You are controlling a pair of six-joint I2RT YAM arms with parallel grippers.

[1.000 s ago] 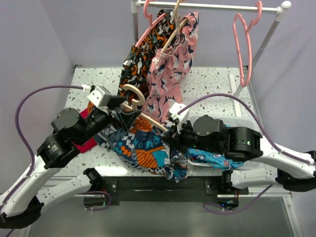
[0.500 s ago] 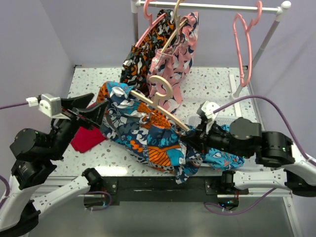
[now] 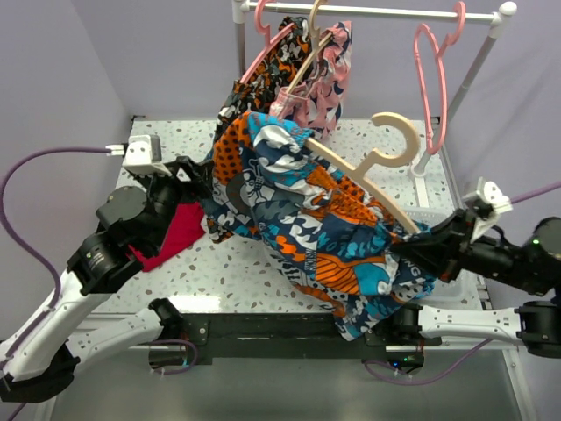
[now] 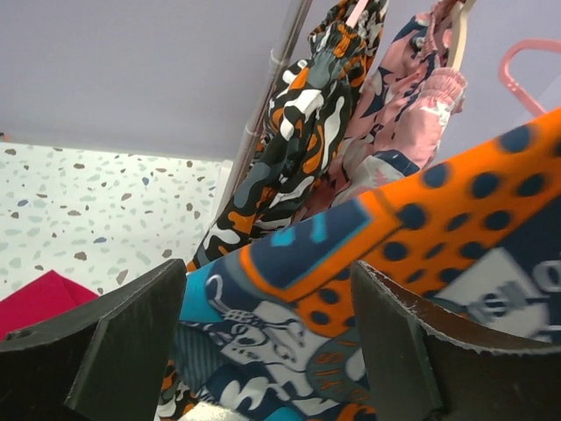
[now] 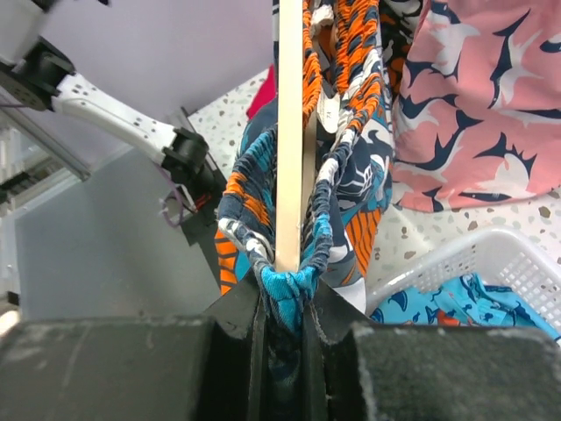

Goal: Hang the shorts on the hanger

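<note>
The shorts (image 3: pixel 307 219), in deep blue, orange, black and white print, hang spread along the cream hanger (image 3: pixel 386 153), lifted above the table. My right gripper (image 3: pixel 419 250) is shut on the bunched blue waistband at the hanger's lower right end; in the right wrist view the hanger's bar (image 5: pixel 289 132) runs straight up from the gripper (image 5: pixel 289 294) with the shorts (image 5: pixel 351 202) gathered round it. My left gripper (image 3: pixel 203 180) is open at the shorts' left end. In the left wrist view its fingers (image 4: pixel 131 342) stand wide apart with the shorts (image 4: pixel 351 289) across the gap.
A clothes rail (image 3: pixel 377 10) at the back carries pink hangers (image 3: pixel 434 79), black-orange patterned shorts (image 3: pixel 254 96) and a pink patterned garment (image 3: pixel 320 79). A red cloth (image 3: pixel 171 232) lies on the table at left. A white basket (image 5: pixel 473 263) at right holds turquoise shorts (image 5: pixel 456 307).
My right gripper has pulled right and up, lifting the hanger with the shorts, which have stretched out along it. My left arm swung out left, then came back to the shorts' left end.
</note>
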